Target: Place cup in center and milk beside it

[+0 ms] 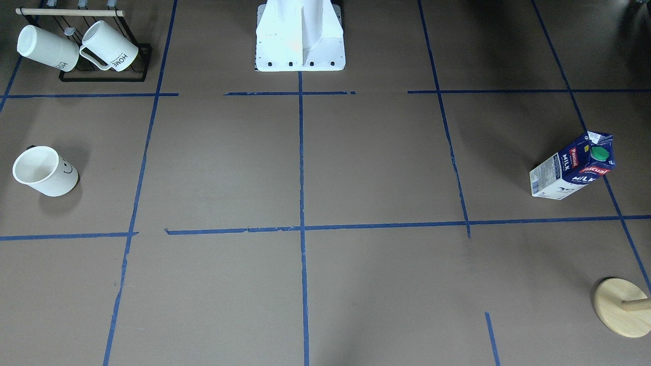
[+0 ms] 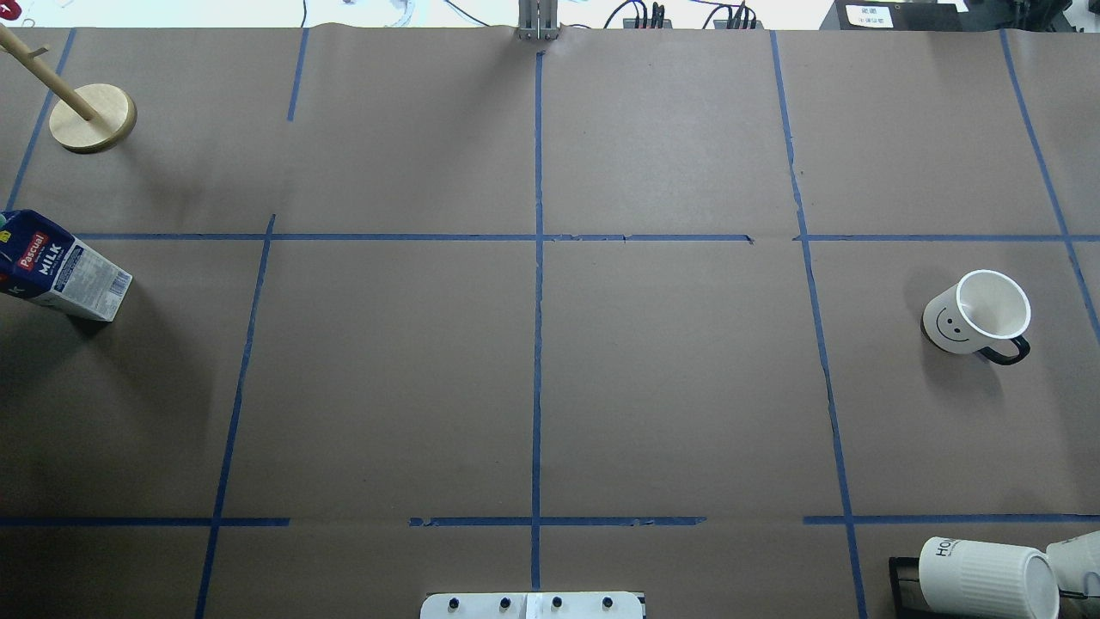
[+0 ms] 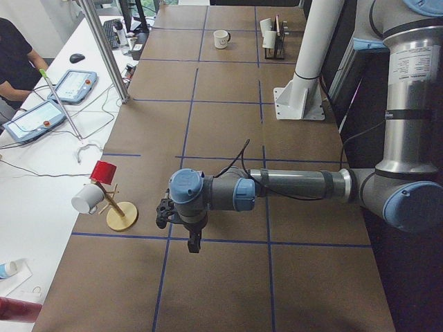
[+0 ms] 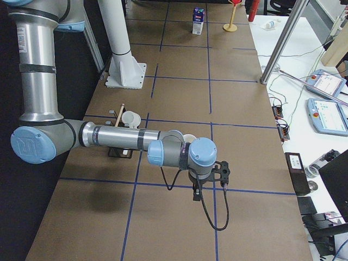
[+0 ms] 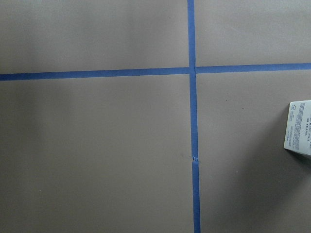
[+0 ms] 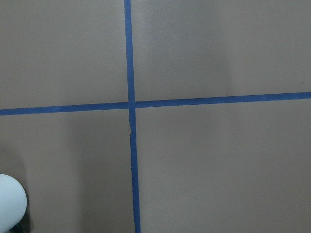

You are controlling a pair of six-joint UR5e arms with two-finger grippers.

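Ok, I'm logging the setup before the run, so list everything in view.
smiley mug: 1, white, black handle, standing on the robot's right side
milk carton: 1, blue and white, green cap, standing on its left side
ribbed HOME mugs: 2, white, on the rack
rack: 1, black, near right corner
wooden stand: 1, pale, far left corner
stand cups: 2, red and white, on its pegs
tape lines: several, blue, gridding the brown table
operator: 1, dark shirt, at the side desk
pedestal: 1, white, middle of robot's edge
left gripper: 1, black, above the left end
right gripper: 1, black, above the right end
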